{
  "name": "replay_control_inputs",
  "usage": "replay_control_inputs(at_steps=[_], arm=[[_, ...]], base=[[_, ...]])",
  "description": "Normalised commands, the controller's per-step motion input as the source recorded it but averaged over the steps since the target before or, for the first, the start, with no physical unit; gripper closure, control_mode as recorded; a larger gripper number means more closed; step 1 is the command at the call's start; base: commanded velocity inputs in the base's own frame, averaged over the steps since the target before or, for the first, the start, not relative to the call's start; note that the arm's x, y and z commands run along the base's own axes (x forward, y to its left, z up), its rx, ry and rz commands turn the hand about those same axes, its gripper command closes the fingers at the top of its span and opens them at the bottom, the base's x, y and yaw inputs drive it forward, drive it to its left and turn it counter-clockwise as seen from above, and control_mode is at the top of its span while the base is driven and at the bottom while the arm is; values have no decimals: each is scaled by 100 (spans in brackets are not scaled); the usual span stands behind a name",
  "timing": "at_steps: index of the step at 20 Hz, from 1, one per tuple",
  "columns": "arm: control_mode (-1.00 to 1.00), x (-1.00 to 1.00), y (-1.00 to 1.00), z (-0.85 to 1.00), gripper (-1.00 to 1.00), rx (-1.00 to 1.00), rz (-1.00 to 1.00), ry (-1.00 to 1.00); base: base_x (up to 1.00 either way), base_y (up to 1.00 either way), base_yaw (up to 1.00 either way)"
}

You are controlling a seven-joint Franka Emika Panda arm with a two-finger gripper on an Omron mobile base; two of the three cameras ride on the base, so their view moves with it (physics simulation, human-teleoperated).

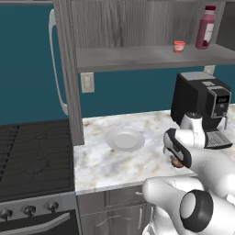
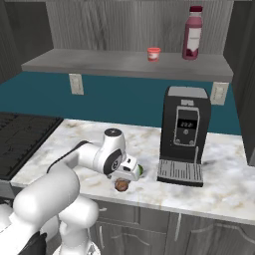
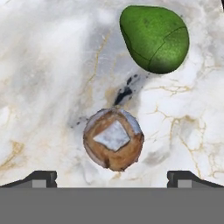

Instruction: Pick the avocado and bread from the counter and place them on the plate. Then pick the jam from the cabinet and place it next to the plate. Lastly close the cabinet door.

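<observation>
Bread point(image 3: 113, 139) is lying nearest the hand camera, a round brown lump with a pale patch on top, sitting on the marbled counter point(image 3: 43, 65) between the two dark fingertips point(image 3: 40, 178). Those fingers are standing spread as wide as they go, one on either side of the bread without touching it, and they are holding nothing. Near the bread, the green avocado point(image 3: 154, 38) is resting on the same stone, apart from it. In the right base view the gripper point(image 2: 125, 175) is hanging just above the bread near the counter's front edge, beside the black coffee machine point(image 2: 183, 134). Farther along the counter, the white-grey plate point(image 1: 125, 140) is sitting bare. Above, the jam point(image 1: 179, 46) is standing on the shelf of the cabinet point(image 1: 137, 57) near a tall dark-red bottle point(image 1: 205, 28), and the cabinet door point(image 1: 69, 69) is standing open.
</observation>
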Motion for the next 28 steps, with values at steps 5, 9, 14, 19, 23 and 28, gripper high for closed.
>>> replay_control_inputs(at_steps=[5, 9, 14, 19, 23, 28], arm=[[-100, 2, 0, -11, -100, 0, 0, 0], [-100, 3, 0, -12, -100, 0, 0, 0], [-100, 2, 0, -12, -100, 0, 0, 0], [-100, 4, 0, -8, -100, 0, 0, 0], [-100, 6, 0, -5, -100, 0, 0, 0], [-100, 6, 0, -5, -100, 0, 0, 0]], base=[[0, 0, 0], [0, 0, 0], [0, 0, 0], [0, 0, 0], [0, 0, 0], [0, 0, 0]])
